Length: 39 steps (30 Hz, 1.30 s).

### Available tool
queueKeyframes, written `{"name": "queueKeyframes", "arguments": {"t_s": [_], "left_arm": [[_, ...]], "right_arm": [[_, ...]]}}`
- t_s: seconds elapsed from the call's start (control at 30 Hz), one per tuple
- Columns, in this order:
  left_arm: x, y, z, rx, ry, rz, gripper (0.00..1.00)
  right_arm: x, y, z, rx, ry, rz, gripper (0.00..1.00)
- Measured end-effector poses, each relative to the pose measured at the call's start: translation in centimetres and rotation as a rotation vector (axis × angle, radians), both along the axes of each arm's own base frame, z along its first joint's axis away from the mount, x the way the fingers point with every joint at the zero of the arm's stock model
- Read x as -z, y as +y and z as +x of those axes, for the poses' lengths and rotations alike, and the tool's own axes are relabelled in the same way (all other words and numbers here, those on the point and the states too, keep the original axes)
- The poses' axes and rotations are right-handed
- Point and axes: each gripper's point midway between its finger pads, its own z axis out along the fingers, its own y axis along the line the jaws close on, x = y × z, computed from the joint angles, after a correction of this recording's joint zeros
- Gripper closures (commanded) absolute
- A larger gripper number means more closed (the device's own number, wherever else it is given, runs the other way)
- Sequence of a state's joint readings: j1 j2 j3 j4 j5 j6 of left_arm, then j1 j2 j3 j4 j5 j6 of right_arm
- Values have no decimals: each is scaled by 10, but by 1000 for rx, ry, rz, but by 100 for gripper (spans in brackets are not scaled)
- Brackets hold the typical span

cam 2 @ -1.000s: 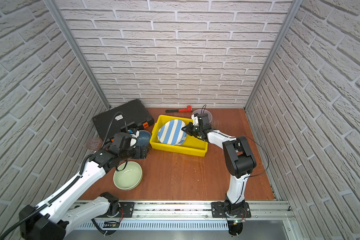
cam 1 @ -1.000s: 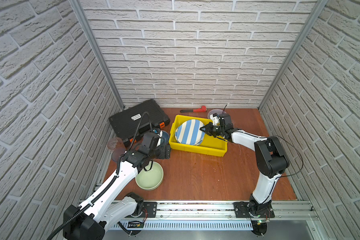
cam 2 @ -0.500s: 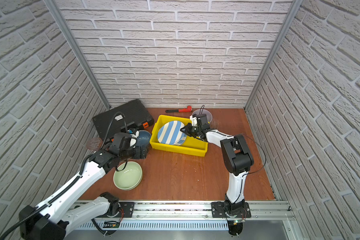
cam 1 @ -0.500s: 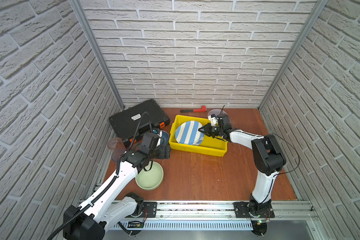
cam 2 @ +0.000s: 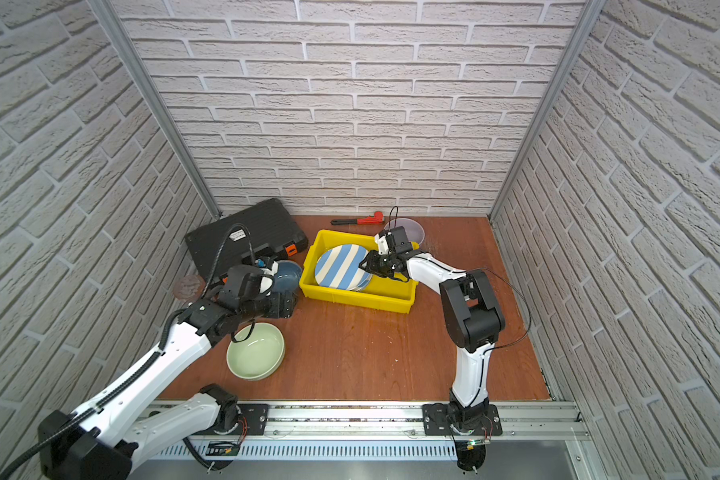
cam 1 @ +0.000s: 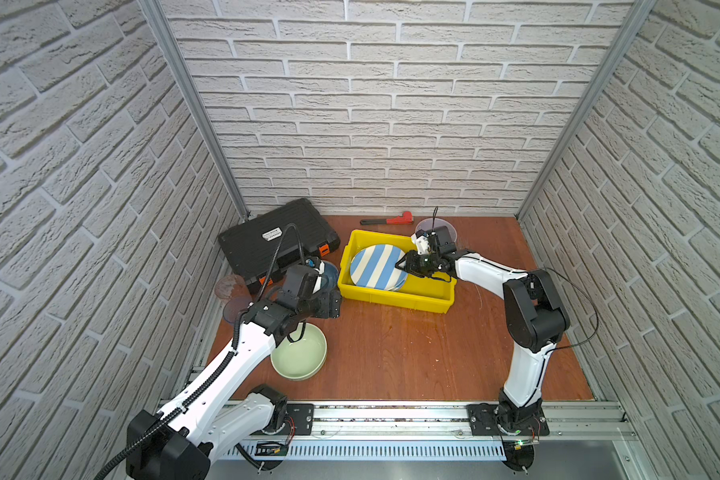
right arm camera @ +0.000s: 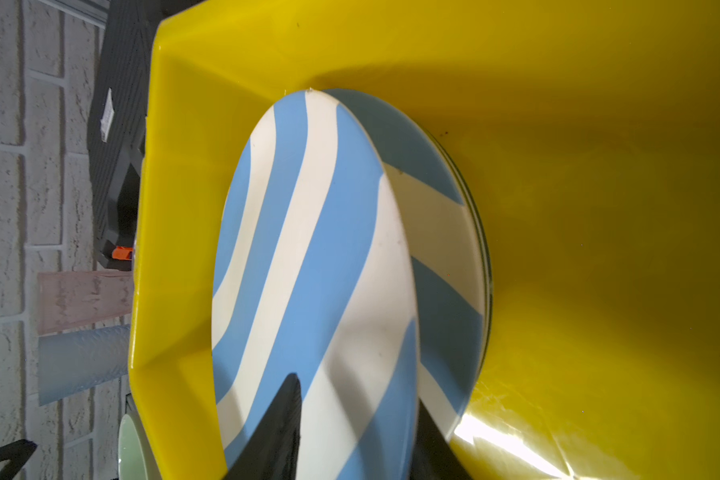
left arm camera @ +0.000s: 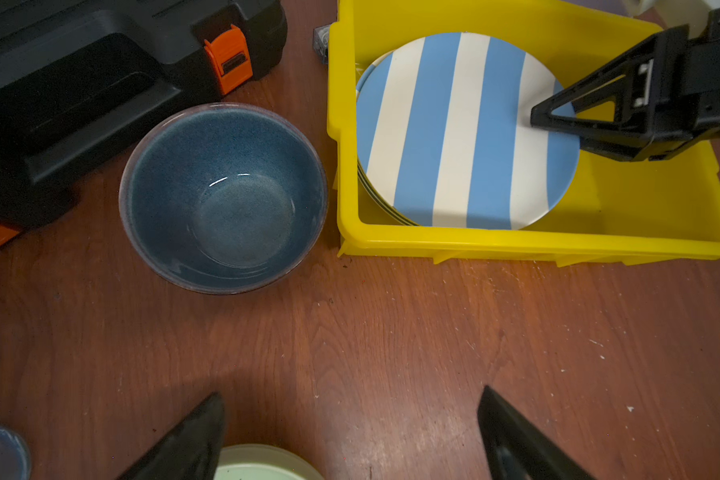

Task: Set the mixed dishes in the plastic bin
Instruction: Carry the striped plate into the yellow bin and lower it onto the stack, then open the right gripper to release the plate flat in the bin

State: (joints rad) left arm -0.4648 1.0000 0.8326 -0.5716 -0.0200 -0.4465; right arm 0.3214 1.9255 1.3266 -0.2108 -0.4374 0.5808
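The yellow plastic bin (cam 1: 395, 296) (cam 2: 358, 300) holds a blue-white striped plate (cam 1: 375, 266) (left arm camera: 462, 133) (right arm camera: 321, 249) leaning on other plates, among them a second striped one (right arm camera: 441, 232). My right gripper (cam 1: 402, 266) (cam 2: 364, 266) (left arm camera: 553, 129) (right arm camera: 356, 395) is open, its jaws straddling that plate's right rim with a gap. My left gripper (cam 1: 332, 305) (left arm camera: 350, 392) hangs open and empty over bare table between the blue bowl (cam 1: 329, 270) (left arm camera: 225, 195) and the pale green bowl (cam 1: 302, 353) (cam 2: 256, 351). A lavender bowl (cam 1: 445, 226) sits behind the bin.
The black tool case (cam 1: 267, 241) lies at the back left, close to the blue bowl. A red pipe wrench (cam 1: 391, 219) lies by the back wall. A pink tumbler (cam 1: 227, 286) and a blue tumbler (cam 1: 233, 309) stand by the left wall.
My right gripper's jaws have parted from the striped plate's rim, and the plate now rests on the stack in the bin. The left arm has held still.
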Motion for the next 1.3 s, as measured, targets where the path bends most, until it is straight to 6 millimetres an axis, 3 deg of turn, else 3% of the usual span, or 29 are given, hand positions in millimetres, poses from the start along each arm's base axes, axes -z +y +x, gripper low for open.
{"name": "queueKeyframes", "arguments": {"t_s": [0.33,0.5,1.3], "left_arm": [[1,-2,0,6,4,-6,6],[1,-2,0,9,6,-9,5],[2,-4,-1,15,15,-19,5]], "right_arm": [[5,0,-10,-36,10,-120,53],[-1,0,-9,-47,-3,-166,38],[1,-4,-13,-52,0,-310,38]]}}
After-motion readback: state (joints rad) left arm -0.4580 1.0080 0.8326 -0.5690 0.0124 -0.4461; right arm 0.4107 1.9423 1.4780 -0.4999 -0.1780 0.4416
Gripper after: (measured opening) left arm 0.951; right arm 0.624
